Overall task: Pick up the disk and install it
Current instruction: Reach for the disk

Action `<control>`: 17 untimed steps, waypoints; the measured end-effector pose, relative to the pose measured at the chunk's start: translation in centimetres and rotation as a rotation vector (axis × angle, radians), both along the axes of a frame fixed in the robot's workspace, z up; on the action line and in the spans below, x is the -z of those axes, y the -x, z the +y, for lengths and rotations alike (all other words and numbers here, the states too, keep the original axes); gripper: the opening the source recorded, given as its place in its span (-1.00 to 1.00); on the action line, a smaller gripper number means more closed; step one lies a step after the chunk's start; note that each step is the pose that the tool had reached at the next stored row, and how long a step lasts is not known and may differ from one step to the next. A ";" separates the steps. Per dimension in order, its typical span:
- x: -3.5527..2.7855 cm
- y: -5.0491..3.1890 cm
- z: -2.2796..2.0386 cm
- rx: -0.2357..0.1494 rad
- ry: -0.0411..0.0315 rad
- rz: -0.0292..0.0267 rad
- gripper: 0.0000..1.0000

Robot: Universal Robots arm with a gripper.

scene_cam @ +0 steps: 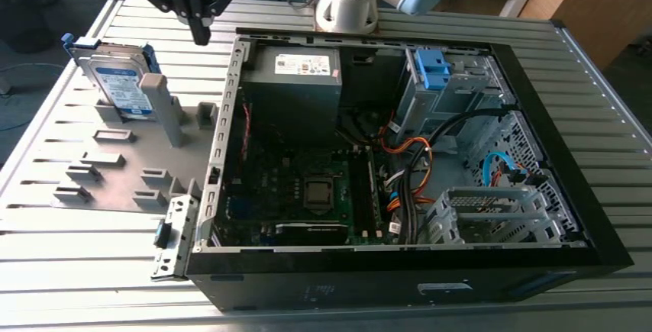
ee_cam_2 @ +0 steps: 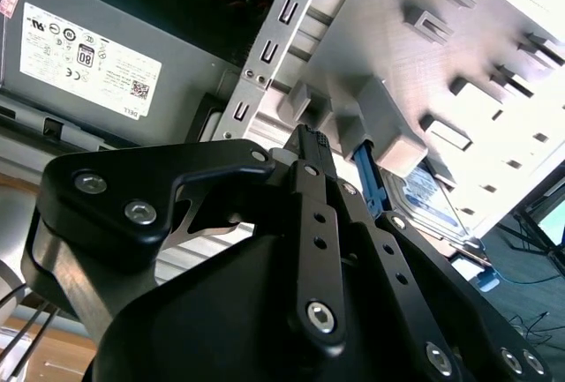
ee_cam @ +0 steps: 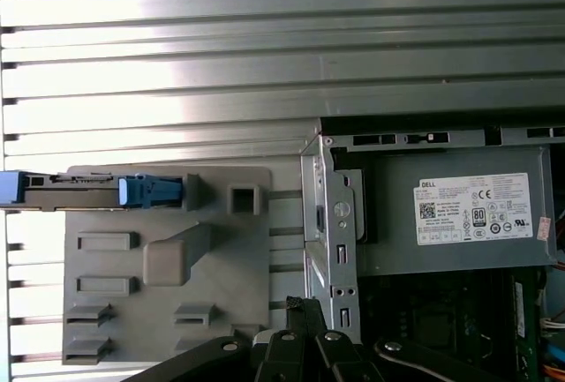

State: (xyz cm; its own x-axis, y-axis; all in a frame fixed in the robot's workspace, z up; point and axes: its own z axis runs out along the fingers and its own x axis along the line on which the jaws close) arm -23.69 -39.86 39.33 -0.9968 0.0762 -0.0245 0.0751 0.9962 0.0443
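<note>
The gripper (scene_cam: 201,34) hangs in the air near the far edge of the metal table (scene_cam: 82,271), above the spot where the grey holder plate (scene_cam: 114,195) meets the wall of the open computer box (scene_cam: 356,294). Its two fingers are pressed together with nothing between them. The disk (scene_cam: 114,80) stands on its edge, leaning a little, at the far corner of the grey plate on the exterior view's left, with blue rails on its sides, and it is well apart from the gripper and outside the computer box.
</note>
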 end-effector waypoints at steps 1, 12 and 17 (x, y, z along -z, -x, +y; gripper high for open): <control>0.00 0.02 0.00 0.000 0.0000 -0.0001 -0.79; 0.00 0.24 0.00 0.000 0.0000 -0.0001 -0.79; 0.00 0.68 0.00 0.000 0.0000 0.0000 -0.79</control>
State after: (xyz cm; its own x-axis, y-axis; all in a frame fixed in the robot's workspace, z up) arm -24.37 -39.85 39.33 -0.9968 0.0762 -0.0244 0.0751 0.9962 0.0443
